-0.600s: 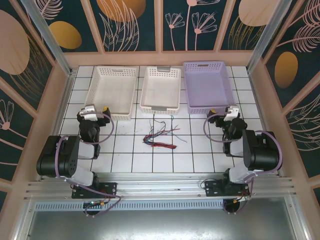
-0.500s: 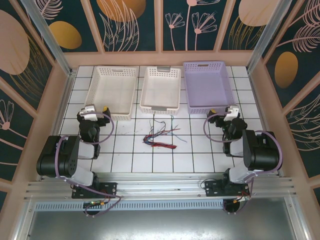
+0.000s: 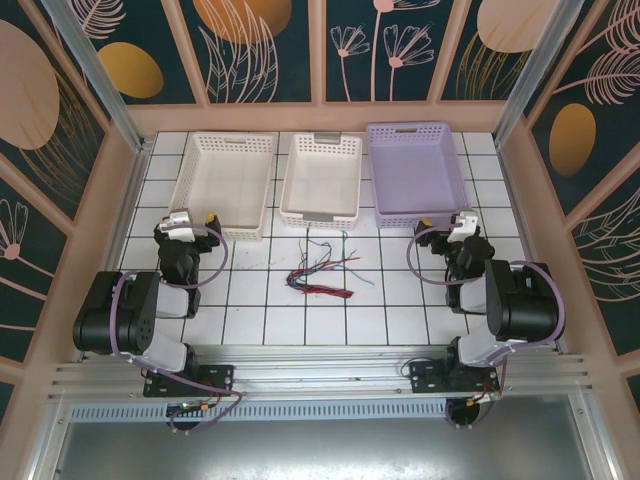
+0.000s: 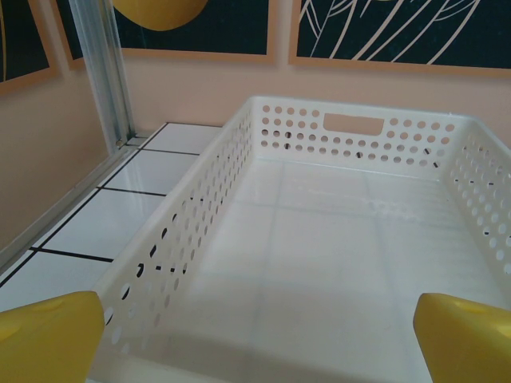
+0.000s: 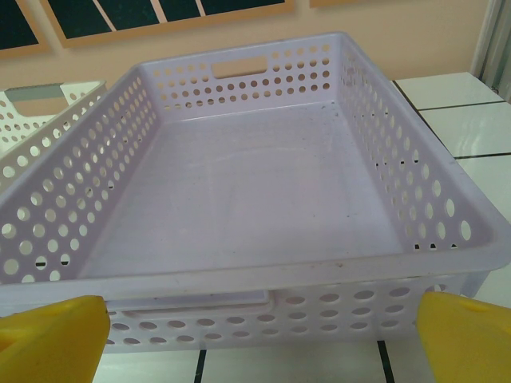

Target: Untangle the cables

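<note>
Cables (image 3: 320, 272) bunched on the tiled surface (image 3: 400, 310), both arms well apart from them.
Bundle lies near the middle basket (image 3: 322, 180); left jaws spread before the white basket (image 4: 319, 136), right jaws spread before the lilac basket (image 5: 239, 72).

The cables (image 3: 320, 273) lie on the table (image 3: 250, 312) before the middle basket (image 3: 291, 180).
</note>
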Robot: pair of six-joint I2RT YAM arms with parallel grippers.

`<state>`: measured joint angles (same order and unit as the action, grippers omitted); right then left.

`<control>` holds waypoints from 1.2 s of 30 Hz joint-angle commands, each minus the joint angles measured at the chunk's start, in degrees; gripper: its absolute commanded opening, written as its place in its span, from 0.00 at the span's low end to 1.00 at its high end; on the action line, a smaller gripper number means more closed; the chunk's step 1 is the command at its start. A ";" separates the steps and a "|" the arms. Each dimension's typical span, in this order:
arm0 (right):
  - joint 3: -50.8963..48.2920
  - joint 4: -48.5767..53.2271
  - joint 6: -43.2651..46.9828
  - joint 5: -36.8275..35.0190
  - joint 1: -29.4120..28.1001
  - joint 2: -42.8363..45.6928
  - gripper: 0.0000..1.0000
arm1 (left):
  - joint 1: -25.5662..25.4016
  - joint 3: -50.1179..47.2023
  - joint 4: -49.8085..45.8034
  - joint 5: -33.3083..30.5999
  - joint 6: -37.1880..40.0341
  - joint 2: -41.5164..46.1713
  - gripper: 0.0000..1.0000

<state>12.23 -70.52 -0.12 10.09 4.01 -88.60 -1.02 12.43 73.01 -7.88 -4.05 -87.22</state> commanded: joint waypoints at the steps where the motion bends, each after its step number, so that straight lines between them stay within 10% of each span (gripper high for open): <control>1: 0.89 -1.46 0.21 -0.26 -0.31 0.36 0.99 | 0.15 0.83 0.25 0.94 0.59 0.28 0.99; 19: 0.56 -1.63 0.84 1.43 -0.36 1.21 0.99 | 0.14 0.83 0.22 0.94 0.61 0.29 0.99; 36: 8.47 32.64 3.07 -5.00 -10.35 36.57 0.99 | 0.17 0.85 0.20 1.00 0.60 0.28 0.99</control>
<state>18.09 -44.07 2.57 7.09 -3.60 -55.00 -1.02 12.43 73.01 -7.86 -4.05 -87.22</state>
